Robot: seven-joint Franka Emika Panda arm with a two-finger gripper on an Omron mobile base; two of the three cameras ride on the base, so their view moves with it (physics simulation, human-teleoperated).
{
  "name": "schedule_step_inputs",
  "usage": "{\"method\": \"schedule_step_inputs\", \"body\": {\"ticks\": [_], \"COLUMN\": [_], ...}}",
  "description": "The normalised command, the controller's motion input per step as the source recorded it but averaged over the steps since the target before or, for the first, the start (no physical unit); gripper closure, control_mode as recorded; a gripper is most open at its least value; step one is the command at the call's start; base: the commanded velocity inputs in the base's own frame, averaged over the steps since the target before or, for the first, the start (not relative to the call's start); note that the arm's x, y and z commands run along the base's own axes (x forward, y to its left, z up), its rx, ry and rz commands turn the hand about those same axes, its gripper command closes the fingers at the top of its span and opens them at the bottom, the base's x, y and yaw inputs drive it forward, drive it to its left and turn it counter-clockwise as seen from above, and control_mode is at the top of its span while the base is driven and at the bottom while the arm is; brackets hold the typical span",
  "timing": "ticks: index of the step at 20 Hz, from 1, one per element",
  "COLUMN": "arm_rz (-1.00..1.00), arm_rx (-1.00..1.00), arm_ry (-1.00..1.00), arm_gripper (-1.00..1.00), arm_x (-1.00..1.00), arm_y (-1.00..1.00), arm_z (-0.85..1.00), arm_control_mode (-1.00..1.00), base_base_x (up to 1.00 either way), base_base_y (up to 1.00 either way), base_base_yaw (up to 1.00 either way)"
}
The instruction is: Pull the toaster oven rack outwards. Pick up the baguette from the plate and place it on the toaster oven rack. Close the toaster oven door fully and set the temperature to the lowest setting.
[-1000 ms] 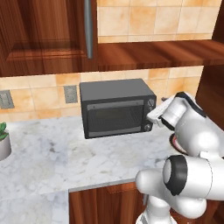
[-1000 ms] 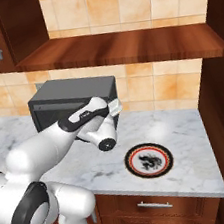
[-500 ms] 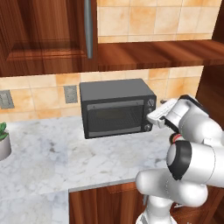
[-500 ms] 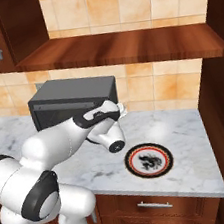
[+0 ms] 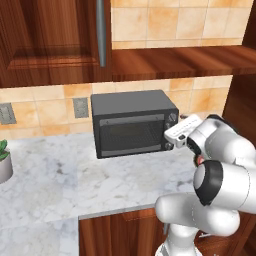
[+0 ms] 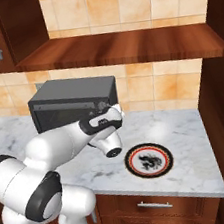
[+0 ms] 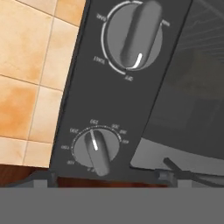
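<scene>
- At the far left of the left base view, a small green plant in a pale grey pot point(image 5: 4, 162) stands on the white-and-grey marbled stone counter point(image 5: 60, 185), below a grey wall outlet point(image 5: 6, 113) set in the tan tiles.
- Further right, the dark grey boxy toaster oven point(image 5: 134, 122) sits at the back of the counter against the tiled wall, under a reddish wooden shelf point(image 5: 180, 60).
- Its dark grey drop-down door with a dark glass window point(image 5: 131, 136) stands upright and looks shut against the oven's front.
- Through the glass the silver wire rack shows only faintly, and the baguette cannot be made out inside.
- The white robot arm with dark joints point(image 5: 220, 170) reaches toward the oven's right-hand side, where the round knobs sit in a column.
- The gripper is hidden behind the white hand in both base views, but the hand view shows the two fingertips at its bottom edge, wide apart with nothing held between them.
- In the hand view two round grey knobs fill the panel: a larger knob point(image 7: 134, 37) and a smaller knob point(image 7: 97, 151), each ringed with small white markings too small to read.
- To the right of the oven in the right base view, the round flat plate with an orange-red rim, white face and black pattern point(image 6: 149, 160) lies bare on the counter, near the arm's hand.
</scene>
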Motion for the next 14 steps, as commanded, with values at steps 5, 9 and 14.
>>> {"method": "schedule_step_inputs", "body": {"ticks": [5, 9, 14], "arm_rz": [0.00, 0.00, 0.00], "arm_rx": [0.00, 0.00, 0.00], "arm_ry": [-0.03, -0.02, -0.03], "arm_gripper": [-1.00, -1.00, -1.00], "arm_x": [0.15, 0.14, 0.10], "arm_y": [0.00, 0.00, -0.01], "arm_z": [0.00, -0.02, -0.02], "arm_control_mode": [-1.00, -1.00, -1.00], "base_base_x": [0.00, 0.00, 0.00], "base_base_y": [0.00, 0.00, 0.00], "base_base_yaw": [0.00, 0.00, 0.00]}}
